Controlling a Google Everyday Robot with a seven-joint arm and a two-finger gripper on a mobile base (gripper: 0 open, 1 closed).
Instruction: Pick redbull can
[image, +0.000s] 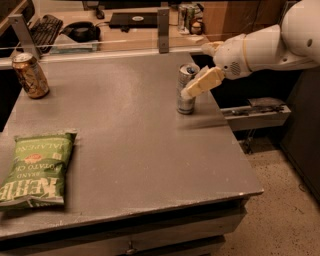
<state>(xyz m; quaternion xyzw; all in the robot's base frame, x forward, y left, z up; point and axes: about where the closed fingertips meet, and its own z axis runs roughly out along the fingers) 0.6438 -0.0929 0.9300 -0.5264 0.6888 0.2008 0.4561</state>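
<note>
The redbull can (183, 79), slim, silver with blue panels, stands upright near the right edge of the grey table (125, 150). My gripper (196, 74) comes in from the right on a white arm (270, 47) and is at the can. It is open: one cream finger (202, 82) crosses the can's front, and the other shows behind it near the can's top. The can stands on the table.
A shorter copper-brown can (31, 75) stands at the table's far left corner. A green chip bag (37, 167) lies flat at the near left. A rail with posts (163, 30) runs along the far edge, with a desk and keyboard behind. The floor drops off to the right.
</note>
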